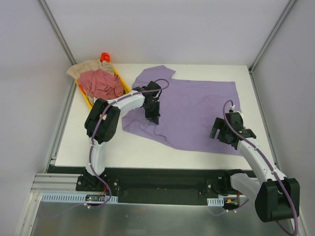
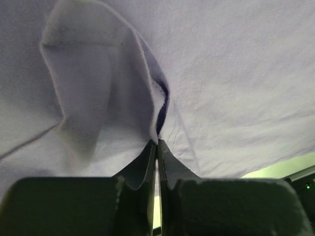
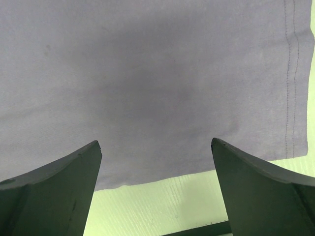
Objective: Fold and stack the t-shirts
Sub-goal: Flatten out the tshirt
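A lavender-purple t-shirt (image 1: pixel 197 108) lies spread flat across the middle of the table. My left gripper (image 1: pixel 153 119) stands on the shirt's near left part, shut on a raised fold of the cloth (image 2: pixel 156 129); in the left wrist view the gripper (image 2: pixel 157 142) shows its jaws pressed together with cloth pinched at the tips. My right gripper (image 1: pixel 217 132) hangs open over the shirt's near right edge. In the right wrist view the gripper (image 3: pixel 156 145) frames the hem (image 3: pixel 147 179), nothing between its fingers. A dusty pink-red t-shirt (image 1: pixel 101 83) and a beige t-shirt (image 1: pixel 84 69) lie crumpled at the far left.
The two crumpled shirts rest in a yellow tray (image 1: pixel 124 84) at the table's far left corner, with a small red-orange object (image 1: pixel 104 57) behind it. Bare white table (image 1: pixel 142 152) shows between the purple shirt and the near edge. Metal frame posts rise on both sides.
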